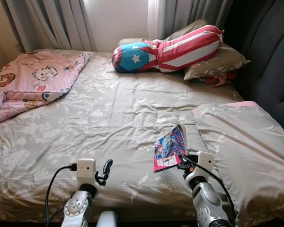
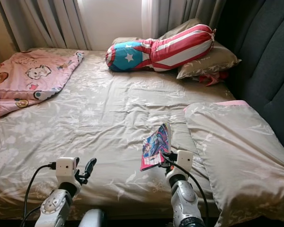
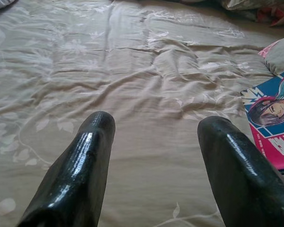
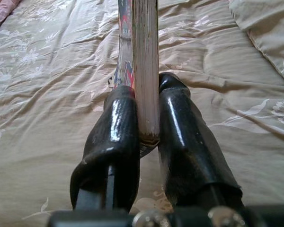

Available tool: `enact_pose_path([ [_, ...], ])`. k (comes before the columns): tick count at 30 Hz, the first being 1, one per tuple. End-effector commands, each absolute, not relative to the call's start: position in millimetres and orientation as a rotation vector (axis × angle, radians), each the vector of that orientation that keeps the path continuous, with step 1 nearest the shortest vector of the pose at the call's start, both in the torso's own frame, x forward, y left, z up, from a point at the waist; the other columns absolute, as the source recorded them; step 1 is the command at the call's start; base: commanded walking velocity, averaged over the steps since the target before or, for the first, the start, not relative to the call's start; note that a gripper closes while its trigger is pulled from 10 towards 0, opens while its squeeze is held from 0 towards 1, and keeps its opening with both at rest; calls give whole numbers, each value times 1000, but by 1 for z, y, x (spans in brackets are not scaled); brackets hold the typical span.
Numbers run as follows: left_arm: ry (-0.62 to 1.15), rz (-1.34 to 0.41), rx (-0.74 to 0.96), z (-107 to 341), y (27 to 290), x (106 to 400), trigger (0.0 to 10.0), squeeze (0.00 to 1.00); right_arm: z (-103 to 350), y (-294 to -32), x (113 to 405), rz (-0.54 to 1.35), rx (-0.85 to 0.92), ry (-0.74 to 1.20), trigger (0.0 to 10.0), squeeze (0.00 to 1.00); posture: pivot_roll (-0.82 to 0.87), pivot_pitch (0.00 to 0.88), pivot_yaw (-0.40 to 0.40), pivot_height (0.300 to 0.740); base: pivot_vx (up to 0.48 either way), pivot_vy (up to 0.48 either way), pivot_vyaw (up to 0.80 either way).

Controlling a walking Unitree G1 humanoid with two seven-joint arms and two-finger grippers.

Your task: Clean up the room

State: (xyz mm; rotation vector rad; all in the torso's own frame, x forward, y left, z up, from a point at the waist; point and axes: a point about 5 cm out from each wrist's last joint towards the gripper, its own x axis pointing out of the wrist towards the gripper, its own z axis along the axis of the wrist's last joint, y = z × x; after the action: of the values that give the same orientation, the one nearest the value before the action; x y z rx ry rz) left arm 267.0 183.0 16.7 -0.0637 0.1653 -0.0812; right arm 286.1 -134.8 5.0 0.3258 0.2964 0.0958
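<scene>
Nearest me at the bottom of the frame, my left gripper (image 1: 105,170) hovers over the bed sheet (image 1: 109,118), fingers spread and holding nothing. Lower right of centre, my right gripper (image 4: 144,118) pinches a comic book (image 1: 170,147) upright by its edge, above the sheet. Beyond, a beige pillow (image 1: 246,146) lies right, a pink blanket (image 1: 33,80) upper left, a striped bolster (image 1: 170,49) at top.
</scene>
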Motion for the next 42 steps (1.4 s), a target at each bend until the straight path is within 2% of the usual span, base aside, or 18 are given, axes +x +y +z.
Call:
enact_pose_path([
  [1,160,-81,-67,17,183,269,10000,0,11,-132,291,116,327,268,10000,0,43,0,-31,641,274,0,0],
  [11,158,-81,-64,17,183,268,10000,0,9,-128,290,167,337,290,10000,0,42,0,-31,641,287,0,0],
  [20,160,-84,-60,17,182,268,10000,0,7,-122,290,229,366,321,10000,0,44,1,-30,641,0,0,0],
  [26,158,-89,-51,18,183,267,10000,0,6,-134,297,143,596,362,10000,0,65,18,-28,641,0,0,0],
  [37,166,-97,-9,17,193,253,10000,0,16,-149,315,86,772,413,10000,0,119,59,-8,641,0,0,0],
  [42,172,-100,9,17,199,235,10000,0,23,-142,321,145,836,410,10000,0,163,108,4,641,0,0,0],
])
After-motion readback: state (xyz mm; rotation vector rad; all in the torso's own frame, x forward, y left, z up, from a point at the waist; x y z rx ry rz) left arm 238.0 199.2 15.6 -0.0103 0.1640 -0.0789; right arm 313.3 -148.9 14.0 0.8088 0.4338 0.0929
